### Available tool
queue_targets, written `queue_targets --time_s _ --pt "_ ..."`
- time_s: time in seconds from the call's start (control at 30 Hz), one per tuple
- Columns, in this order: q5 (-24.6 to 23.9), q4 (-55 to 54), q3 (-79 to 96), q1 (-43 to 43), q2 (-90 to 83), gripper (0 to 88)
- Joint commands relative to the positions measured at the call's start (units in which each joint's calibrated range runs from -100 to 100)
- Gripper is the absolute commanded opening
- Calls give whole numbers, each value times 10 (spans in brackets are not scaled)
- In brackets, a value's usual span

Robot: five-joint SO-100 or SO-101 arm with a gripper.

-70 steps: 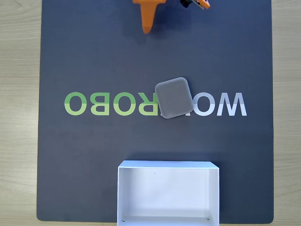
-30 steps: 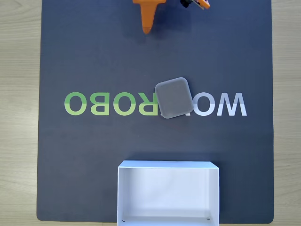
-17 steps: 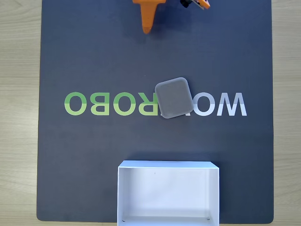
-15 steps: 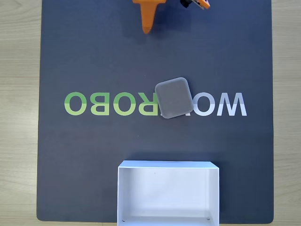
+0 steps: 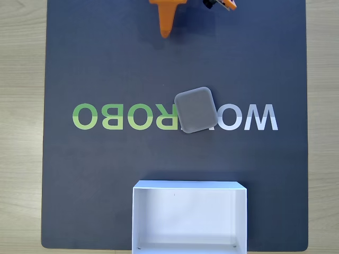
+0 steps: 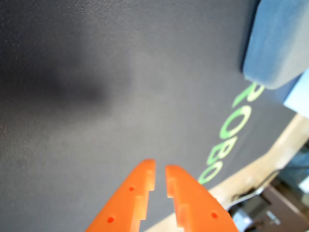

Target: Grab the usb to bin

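Observation:
The usb [image 5: 196, 110] is a small grey rounded-square pad lying plain face up at the middle of the dark mat, over the printed letters. In the wrist view the usb [image 6: 280, 43] sits at the upper right corner. The bin [image 5: 189, 184], a white shallow box with nothing inside, stands at the mat's near edge in the fixed view, straight below the pad. My orange gripper [image 5: 166, 32] hangs at the top edge, well apart from the pad. In the wrist view my gripper [image 6: 160, 170] has its fingers almost together, a thin slit between them and nothing held.
A dark mat [image 5: 95, 174] with green and white lettering [image 5: 106, 116] covers the light wooden table [image 5: 21, 132]. Another orange and black arm part [image 5: 222, 4] pokes in at the top edge.

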Motion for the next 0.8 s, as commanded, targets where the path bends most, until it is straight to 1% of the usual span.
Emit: queue_targets --time_s 0.0,0.77 --pt "0 5 1 2 -1 23" --pt "0 5 0 0 1 23"
